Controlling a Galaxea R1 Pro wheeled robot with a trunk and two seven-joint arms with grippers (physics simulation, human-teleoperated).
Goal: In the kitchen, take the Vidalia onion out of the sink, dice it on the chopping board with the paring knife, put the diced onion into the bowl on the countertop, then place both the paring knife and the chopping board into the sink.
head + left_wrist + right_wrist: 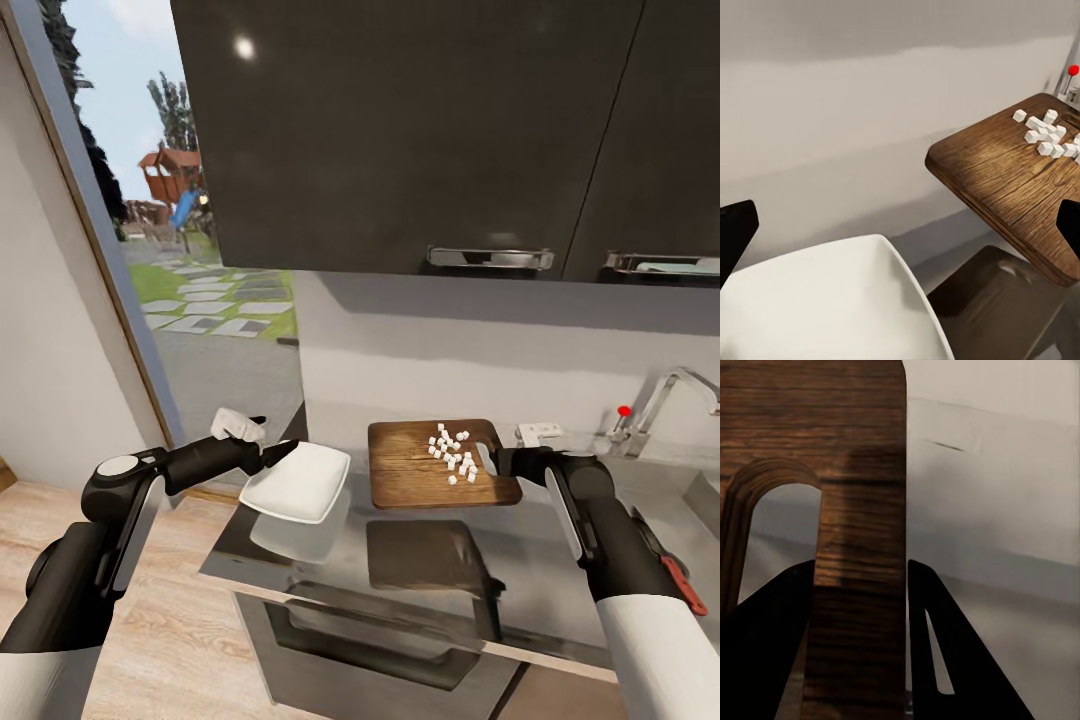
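Head view. The right gripper (500, 462) clamps the slot-handle end of the chopping board (410, 470), which is held clear of the countertop (560, 570) and casts a dark shadow on it directly below. A loose cluster of small white cubes, the diced onion (453, 452), lies on the board's upper face, toward the handle end. The left gripper (272, 455) is open by the bowl (300, 485), which stands on the countertop; the bowl sits just beside the board's free end, apart from it, with its pale reflection on the steel beneath. Beyond the board's handle end stands the tap (665, 395) with its red dot, and a corner of the sink (705, 495) shows at the frame's edge. Dark upper cabinets (400, 130) hang above the board.

Left wrist view. The white bowl (825, 307) lies between the two dark fingers (735, 232), which stand wide open, clear of its rim. The board (1009, 176) hovers near the bowl's far rim without touching it, its rounded corner toward the bowl. The onion cubes (1046, 139) are grouped on the board's far part. The board's shadow falls on the countertop (997, 307) below it.

Right wrist view. The board's handle end (859, 510) fills the space between the two dark fingers (945, 652), which press on the wooden bar beside the arched slot. The grey wall (1005, 472) lies behind the board.
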